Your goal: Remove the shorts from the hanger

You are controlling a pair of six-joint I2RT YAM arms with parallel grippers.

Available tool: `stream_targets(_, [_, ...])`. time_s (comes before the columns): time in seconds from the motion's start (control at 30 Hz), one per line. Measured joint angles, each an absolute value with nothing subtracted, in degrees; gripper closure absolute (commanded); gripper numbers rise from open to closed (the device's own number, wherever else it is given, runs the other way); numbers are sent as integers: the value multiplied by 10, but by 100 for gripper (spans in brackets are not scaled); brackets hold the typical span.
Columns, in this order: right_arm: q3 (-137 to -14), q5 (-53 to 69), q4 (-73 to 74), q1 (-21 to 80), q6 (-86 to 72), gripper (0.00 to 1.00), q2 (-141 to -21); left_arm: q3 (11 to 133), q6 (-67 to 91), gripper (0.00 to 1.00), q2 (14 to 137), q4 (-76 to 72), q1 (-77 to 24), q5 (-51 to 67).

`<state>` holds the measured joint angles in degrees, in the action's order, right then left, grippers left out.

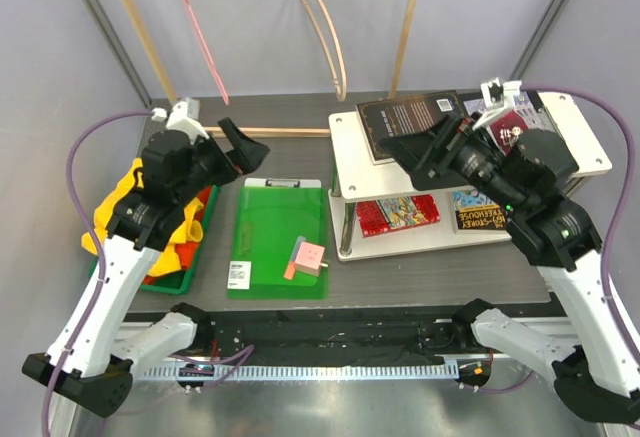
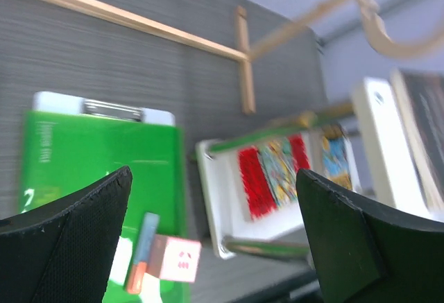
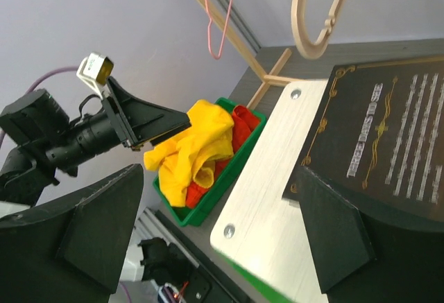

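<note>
The walls are pale lilac and the table (image 1: 290, 159) is dark grey, with a wooden rack (image 1: 270, 131) at its far side. Neither pair of shorts is on a hanger. The yellow shorts (image 3: 191, 143) and the orange-red shorts (image 3: 243, 124) lie crumpled together in a green bin (image 3: 208, 209), behind and below the left hand (image 1: 243, 147), under its arm. The wooden hanger (image 1: 325, 42), above and beyond both hands, hangs bare. The left hand is opened wide with nothing in it. The right hand (image 3: 215, 178) is also wide open and empty, over the white shelf (image 3: 270, 171).

I judge the cloth to be light, soft and limp. It will sag and fold when lifted, so a pinch on a thick fold or on the waistband should hold best. The right wrist view shows the shorts clearly, well apart from this hand, on its left. The left wrist view does not show them at all, only the green clipboard (image 2: 97, 150) and the shelf ahead of its fingers.
</note>
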<state>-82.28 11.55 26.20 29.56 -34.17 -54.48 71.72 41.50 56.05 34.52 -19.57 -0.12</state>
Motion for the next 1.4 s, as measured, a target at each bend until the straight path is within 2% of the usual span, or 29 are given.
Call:
stream_targets(0.2, [-760, 171, 306, 296, -367, 4, -425, 675, 395, 0, 533, 305, -290, 67])
stream_targets(0.5, [-600, 247, 335, 296, -432, 4, -207, 518, 405, 0, 418, 255, -317, 155])
stream_targets(0.83, [-325, 175, 379, 296, -504, 4, -22, 311, 464, 0, 275, 189, -318, 222])
stream_targets(1.13, [-169, 101, 334, 296, -509, 0, -7, 172, 504, 0, 202, 136, -318, 237])
stream_targets(1.4, [-82, 107, 273, 296, -509, 0, -7, 102, 522, 0, 127, 110, -318, 255])
